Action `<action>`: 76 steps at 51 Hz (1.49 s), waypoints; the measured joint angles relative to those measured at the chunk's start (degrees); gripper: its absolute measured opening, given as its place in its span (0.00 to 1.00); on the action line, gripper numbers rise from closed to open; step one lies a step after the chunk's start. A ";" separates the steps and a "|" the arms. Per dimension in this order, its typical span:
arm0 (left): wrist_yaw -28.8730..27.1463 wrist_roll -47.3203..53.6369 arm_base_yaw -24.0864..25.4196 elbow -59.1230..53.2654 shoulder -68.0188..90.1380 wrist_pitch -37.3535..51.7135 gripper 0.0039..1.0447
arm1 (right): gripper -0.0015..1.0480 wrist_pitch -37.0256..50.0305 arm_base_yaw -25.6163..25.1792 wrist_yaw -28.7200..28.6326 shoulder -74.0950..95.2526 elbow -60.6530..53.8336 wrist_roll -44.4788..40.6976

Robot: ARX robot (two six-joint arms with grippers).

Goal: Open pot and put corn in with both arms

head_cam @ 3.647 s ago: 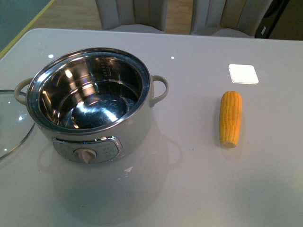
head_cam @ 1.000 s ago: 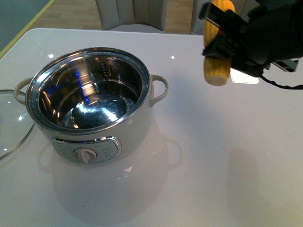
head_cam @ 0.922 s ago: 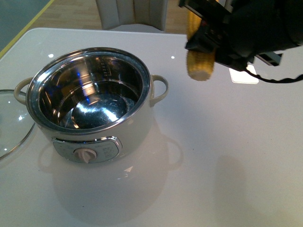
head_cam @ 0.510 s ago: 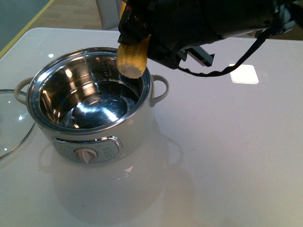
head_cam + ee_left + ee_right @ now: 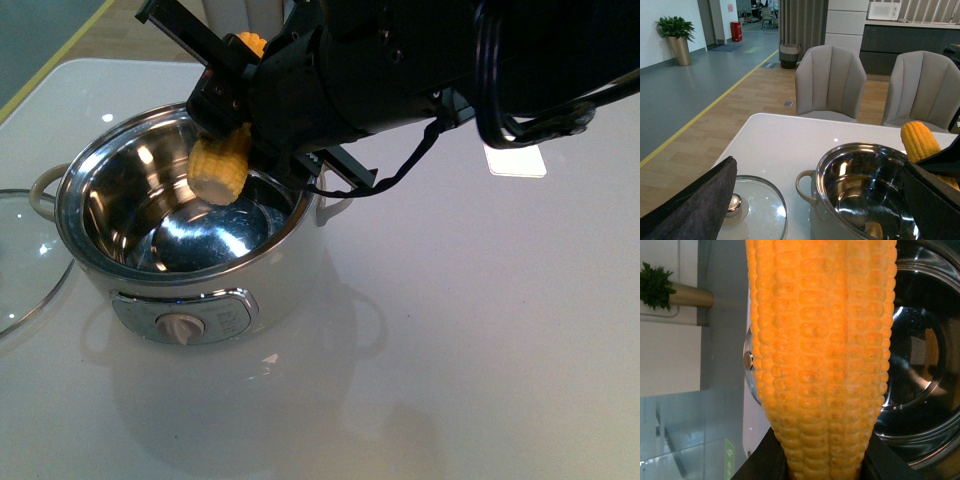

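Note:
The white pot (image 5: 290, 270) stands open on the table, its steel bowl empty. My right gripper (image 5: 238, 105) is shut on the yellow corn (image 5: 222, 168) and holds it tilted over the bowl, lower end still above the rim. In the right wrist view the corn (image 5: 820, 355) fills the frame between the black jaws, the bowl (image 5: 920, 365) behind it. My left gripper (image 5: 817, 167) is open and empty, held back from the pot (image 5: 860, 200) and looking at it, with the corn (image 5: 922, 142) at its far rim.
The glass lid (image 5: 20, 260) lies on the table left of the pot, also in the left wrist view (image 5: 747, 205). A small white tile (image 5: 515, 160) lies at the back right. Two grey chairs (image 5: 829, 82) stand behind the table's far edge.
My right gripper has carried the corn from the right side leftwards. It was above the pot's far rim half a second ago and is now held above the bowl.

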 joint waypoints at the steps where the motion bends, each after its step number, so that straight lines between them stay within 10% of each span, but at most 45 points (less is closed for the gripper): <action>1: 0.00 0.00 0.00 0.00 0.00 0.00 0.94 | 0.19 -0.07 0.00 0.02 0.39 0.28 0.17; 24: 0.00 0.00 0.00 0.00 0.00 0.00 0.94 | 0.19 -4.63 0.96 0.68 6.86 7.26 0.98; 48: 0.00 0.00 0.00 0.00 0.00 0.00 0.94 | 0.93 -7.43 1.64 1.57 8.07 8.33 0.33; 76: 0.00 0.00 0.00 0.00 0.00 0.00 0.94 | 0.91 0.33 -12.28 4.81 -19.93 -16.28 -2.47</action>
